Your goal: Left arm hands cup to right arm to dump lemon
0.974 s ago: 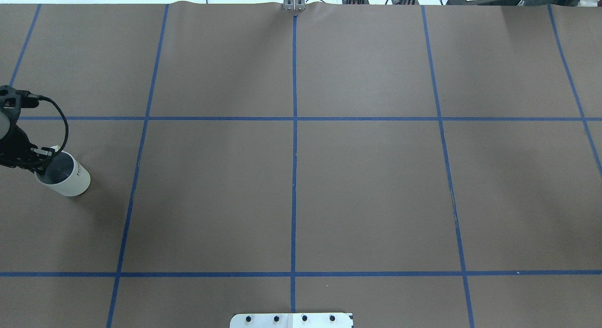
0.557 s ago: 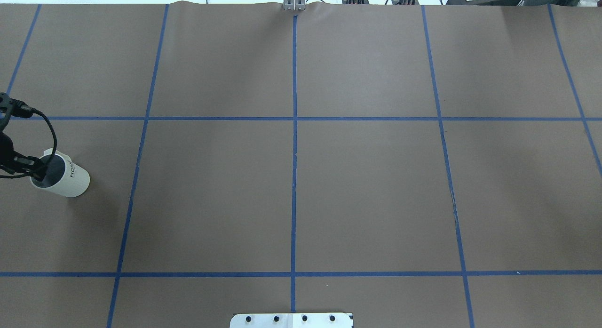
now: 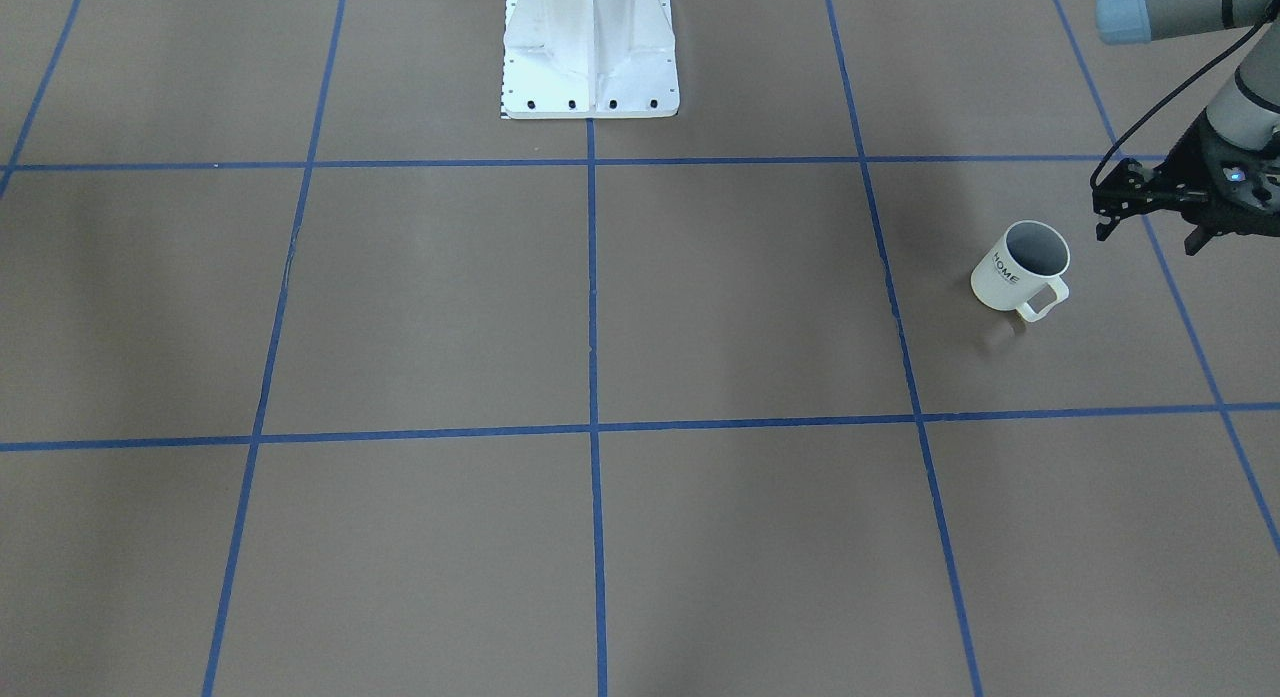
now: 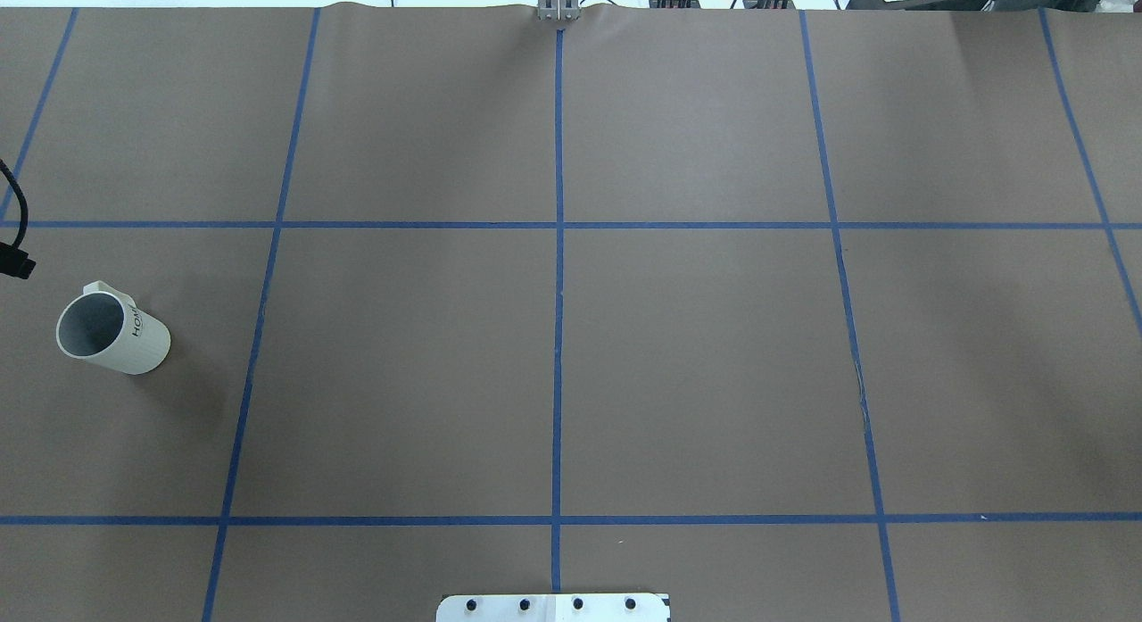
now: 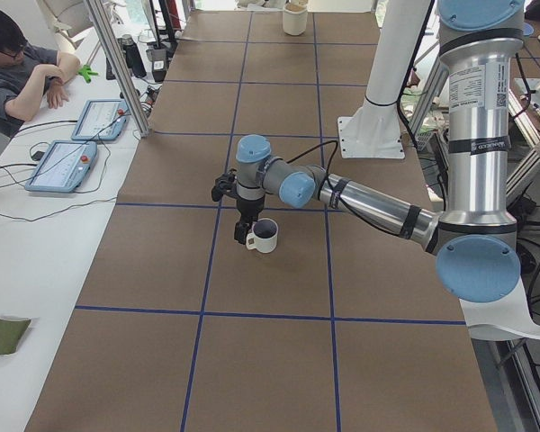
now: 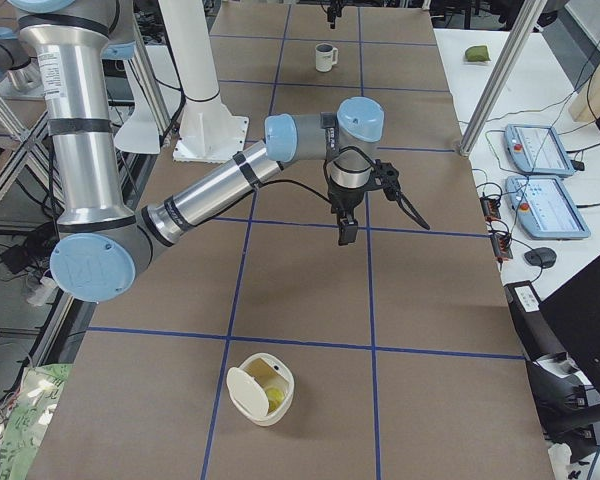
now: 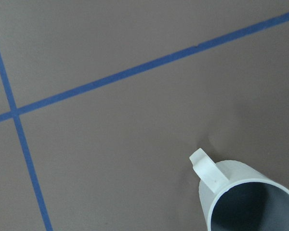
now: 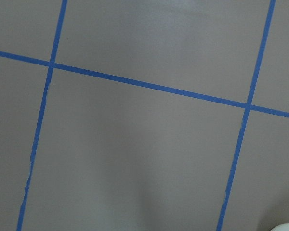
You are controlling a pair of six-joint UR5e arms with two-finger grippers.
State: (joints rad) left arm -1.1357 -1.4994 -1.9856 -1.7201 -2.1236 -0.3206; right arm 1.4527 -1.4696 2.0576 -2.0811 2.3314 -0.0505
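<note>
The white "HOME" cup [image 4: 113, 333] stands upright and free on the brown table, far on the left arm's side. It also shows in the front view [image 3: 1020, 273] and the left wrist view [image 7: 245, 197]. Its dark inside looks empty. My left gripper [image 3: 1205, 239] hangs beside and above the cup, apart from it, and looks open. In the right side view my right gripper [image 6: 346, 232] points down over the table's middle; I cannot tell if it is open. A small yellow lemon piece [image 6: 274, 398] lies inside a cream tub [image 6: 248, 385].
The white robot base plate [image 3: 590, 102] sits at the table's middle edge. Blue tape lines [image 4: 558, 247] divide the brown table. An operator [image 5: 18, 67] sits beside tablets [image 5: 63, 162] on the white side table. Only the left arm's cable [image 4: 18, 238] shows overhead.
My left gripper held the cup's rim with a finger inside. It has let go and drawn back off the overhead view's left edge. The cup stays standing in place.
</note>
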